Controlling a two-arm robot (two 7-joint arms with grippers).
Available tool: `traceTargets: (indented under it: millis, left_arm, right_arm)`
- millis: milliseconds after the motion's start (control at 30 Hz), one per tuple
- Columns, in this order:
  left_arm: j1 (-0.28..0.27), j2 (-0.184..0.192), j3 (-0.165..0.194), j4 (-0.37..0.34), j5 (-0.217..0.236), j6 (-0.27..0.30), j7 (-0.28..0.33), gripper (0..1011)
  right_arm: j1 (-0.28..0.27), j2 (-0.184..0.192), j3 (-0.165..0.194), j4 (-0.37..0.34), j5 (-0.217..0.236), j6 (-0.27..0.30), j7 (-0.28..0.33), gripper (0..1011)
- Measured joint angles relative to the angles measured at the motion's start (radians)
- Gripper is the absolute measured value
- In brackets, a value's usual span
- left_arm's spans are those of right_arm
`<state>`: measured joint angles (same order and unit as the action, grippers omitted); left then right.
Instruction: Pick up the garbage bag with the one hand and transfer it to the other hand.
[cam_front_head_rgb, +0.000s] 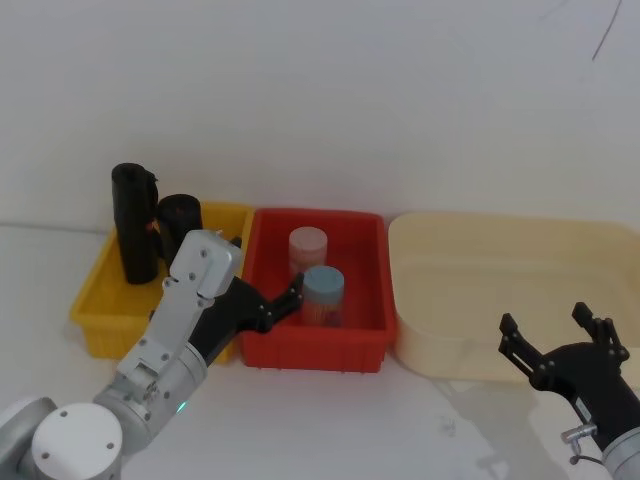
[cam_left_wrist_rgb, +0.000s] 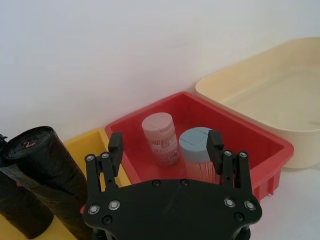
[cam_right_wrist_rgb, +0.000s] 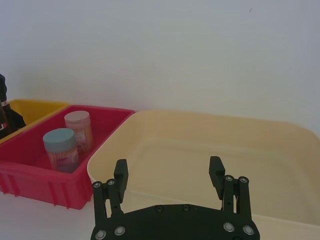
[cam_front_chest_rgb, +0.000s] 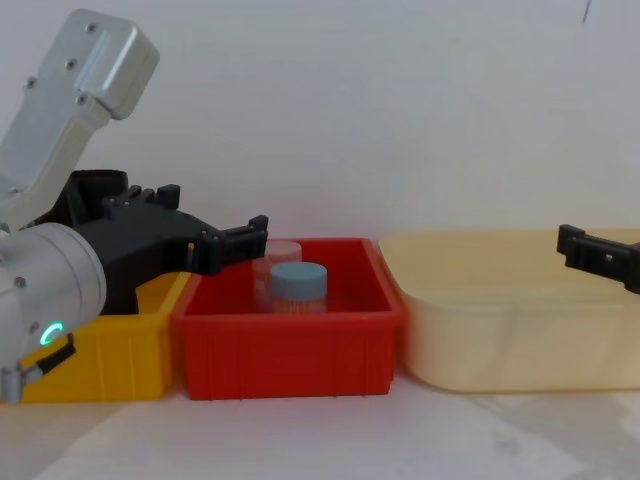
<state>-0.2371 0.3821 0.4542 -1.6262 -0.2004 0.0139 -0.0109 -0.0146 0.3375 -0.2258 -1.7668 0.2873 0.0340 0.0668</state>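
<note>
Garbage bag (cam_front_head_rgb: 133, 225) upright in yellow bin (cam_front_head_rgb: 96, 303) | label unreadable | left hand (cam_left_wrist_rgb: 165, 142) nearby, spread | right hand (cam_front_head_rgb: 544, 318) spread

A small red mark, perhaps a 2, sits on the end of a black roll (cam_left_wrist_rgb: 47, 170); print on the pink-lidded jar (cam_left_wrist_rgb: 159, 137) and blue-lidded jar (cam_left_wrist_rgb: 195, 142) is unreadable.

White table (cam_front_head_rgb: 330, 425) bearing three containers in a row along its back edge: yellow bin (cam_front_head_rgb: 90, 305) at left, red bin (cam_front_head_rgb: 310, 350) in the middle, cream tub (cam_front_head_rgb: 430, 350) at right.
</note>
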Motion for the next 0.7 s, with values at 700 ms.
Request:
traceTargets:
  millis: [700]
  left_arm:
    - [0.0,0.0,0.0,0.0,0.0,0.0,0.0,1001]
  right_arm:
    - [0.0,0.0,0.0,0.0,0.0,0.0,0.0,999]
